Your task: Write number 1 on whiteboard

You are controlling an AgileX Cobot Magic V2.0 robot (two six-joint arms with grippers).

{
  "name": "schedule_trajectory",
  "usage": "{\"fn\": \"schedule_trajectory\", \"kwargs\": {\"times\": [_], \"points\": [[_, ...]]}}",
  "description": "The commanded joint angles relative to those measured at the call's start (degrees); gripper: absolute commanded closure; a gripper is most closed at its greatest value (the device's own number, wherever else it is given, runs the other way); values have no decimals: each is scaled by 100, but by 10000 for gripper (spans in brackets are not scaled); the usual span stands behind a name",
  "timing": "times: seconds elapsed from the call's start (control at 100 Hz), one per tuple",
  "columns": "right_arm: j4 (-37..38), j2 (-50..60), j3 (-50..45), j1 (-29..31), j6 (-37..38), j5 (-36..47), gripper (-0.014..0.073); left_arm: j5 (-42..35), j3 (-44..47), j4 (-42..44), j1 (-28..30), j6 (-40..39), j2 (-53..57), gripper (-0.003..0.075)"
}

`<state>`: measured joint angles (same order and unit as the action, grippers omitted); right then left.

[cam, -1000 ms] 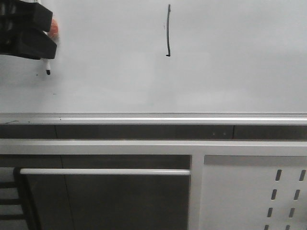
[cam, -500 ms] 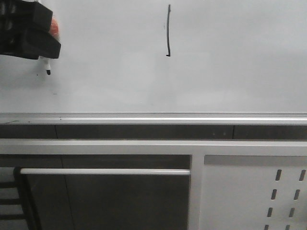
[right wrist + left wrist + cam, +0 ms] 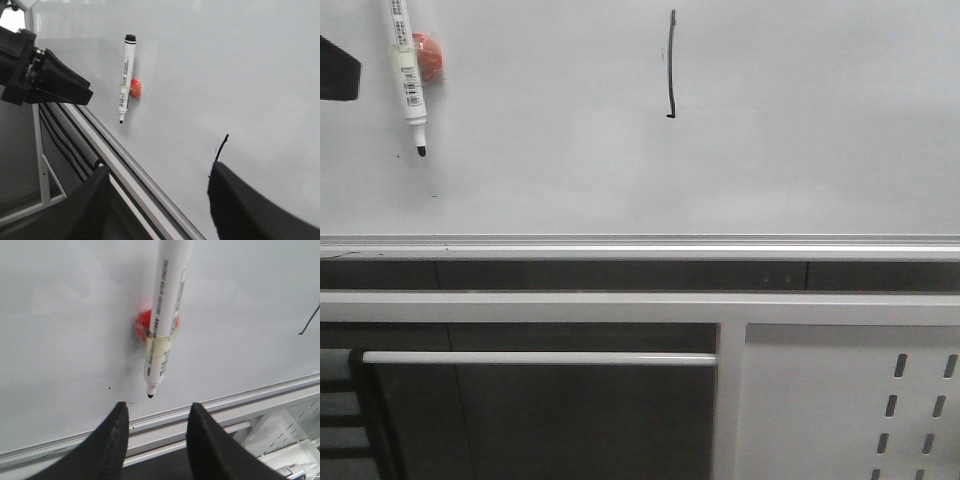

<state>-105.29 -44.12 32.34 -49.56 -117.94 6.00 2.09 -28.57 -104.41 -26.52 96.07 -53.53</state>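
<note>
Standing high on the whiteboard (image 3: pixel 740 170), the number 1 (image 3: pixel 671 65) is a thin black stroke with a tiny foot. Well left, a marker (image 3: pixel 407 75) hangs tip-down on a red magnet (image 3: pixel 428 55) (nothing touches it). Left gripper (image 3: pixel 156 440) and right gripper (image 3: pixel 157 200) jaws are both apart, empty.

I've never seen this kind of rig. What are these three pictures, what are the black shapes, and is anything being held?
The machine is a robot with two arms, each ending in a two-finger gripper. One picture looks forward at a whiteboard; the other two come from cameras on the wrists. The black prongs are the left gripper and the right gripper. Both are open and hold nothing. On the board are a drawn number 1 and a marker pen, uncapped, taped to a red magnet that sticks to the board. The left gripper is just clear of the pen.
</note>
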Motion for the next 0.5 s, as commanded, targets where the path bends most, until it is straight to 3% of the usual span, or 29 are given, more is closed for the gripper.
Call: {"fn": "schedule_trajectory", "kwargs": {"times": [0.0, 0.3, 0.49], "points": [[-135, 60, 136, -6, -6, -162, 204, 162, 53, -175, 16, -66, 474, 472], [-135, 60, 136, -6, -6, -118, 223, 115, 698, -175, 16, -75, 2074, 623], [-135, 60, 134, -6, -6, -110, 431, 129, 1062, -119, 16, -75, 2821, 731]]}}
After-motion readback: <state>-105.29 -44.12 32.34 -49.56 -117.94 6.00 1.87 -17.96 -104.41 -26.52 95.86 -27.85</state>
